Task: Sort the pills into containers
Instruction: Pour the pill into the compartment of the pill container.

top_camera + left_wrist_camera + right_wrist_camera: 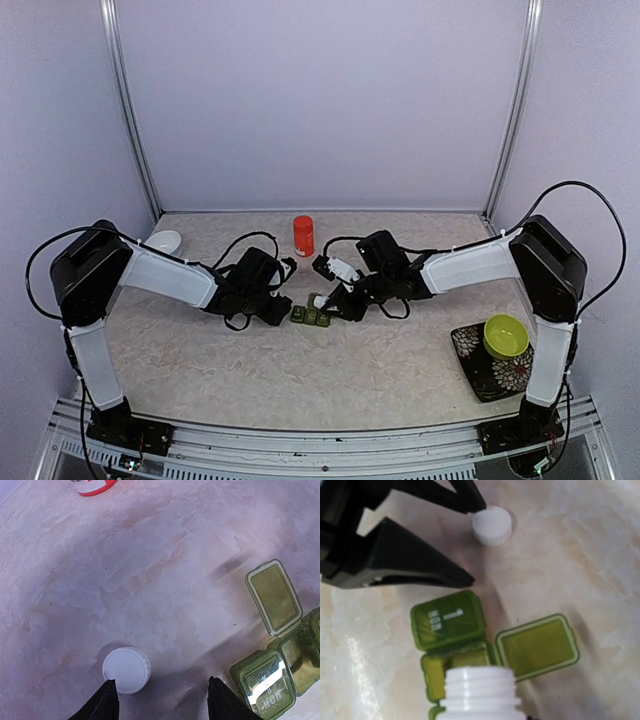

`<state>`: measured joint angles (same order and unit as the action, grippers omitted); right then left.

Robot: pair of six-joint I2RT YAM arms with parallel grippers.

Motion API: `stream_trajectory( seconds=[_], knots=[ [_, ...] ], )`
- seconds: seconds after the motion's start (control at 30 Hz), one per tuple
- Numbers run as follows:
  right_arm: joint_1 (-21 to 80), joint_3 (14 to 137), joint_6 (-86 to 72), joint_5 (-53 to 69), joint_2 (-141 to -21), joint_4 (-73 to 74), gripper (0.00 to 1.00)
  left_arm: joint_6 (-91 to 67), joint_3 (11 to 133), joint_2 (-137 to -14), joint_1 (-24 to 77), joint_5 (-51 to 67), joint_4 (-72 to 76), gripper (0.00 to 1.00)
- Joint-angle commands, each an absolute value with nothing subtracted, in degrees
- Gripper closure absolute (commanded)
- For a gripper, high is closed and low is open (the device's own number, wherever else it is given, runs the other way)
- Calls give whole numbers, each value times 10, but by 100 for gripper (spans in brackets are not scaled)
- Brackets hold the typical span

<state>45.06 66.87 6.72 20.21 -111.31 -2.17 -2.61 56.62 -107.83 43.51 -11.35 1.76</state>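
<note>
The dark green pill box [311, 316] lies at the table's middle. In the right wrist view the pill box [447, 621] has its MON lid shut and the middle compartment open, its lid [537, 645] folded out to the right. My right gripper [338, 288] is shut on an uncapped white pill bottle [480, 692], whose mouth hangs over the open compartment. My left gripper [163, 702] is open and empty, low over the table just left of the pill box [280, 672]. The bottle's white cap [126, 669] lies by its left fingertip. No loose pills show.
A red-orange bottle [303, 235] stands behind the box. A white bowl [163, 241] sits at the back left. A lime-green bowl [506, 335] rests on a patterned mat [478, 365] at the front right. The two grippers are close together.
</note>
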Motion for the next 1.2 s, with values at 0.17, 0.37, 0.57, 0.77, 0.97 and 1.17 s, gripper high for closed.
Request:
stream_trajectory(
  seconds=[0.17, 0.37, 0.57, 0.77, 0.97, 1.17],
  knots=[
    [467, 704, 81, 188, -1137, 28, 100, -32, 555, -1078, 441, -106, 31, 40],
    [474, 729, 87, 180, -1145, 56, 100, -35, 548, -1076, 442, -102, 37, 40],
    [479, 746, 91, 166, -1148, 87, 100, -37, 546, -1078, 447, -101, 38, 41],
    [481, 757, 93, 157, -1147, 113, 100, -40, 544, -1076, 449, -102, 41, 40],
    [484, 770, 99, 145, -1151, 139, 100, -41, 545, -1077, 451, -102, 44, 40],
    [487, 784, 100, 135, -1154, 163, 100, -44, 545, -1080, 458, -101, 47, 40]
  ],
)
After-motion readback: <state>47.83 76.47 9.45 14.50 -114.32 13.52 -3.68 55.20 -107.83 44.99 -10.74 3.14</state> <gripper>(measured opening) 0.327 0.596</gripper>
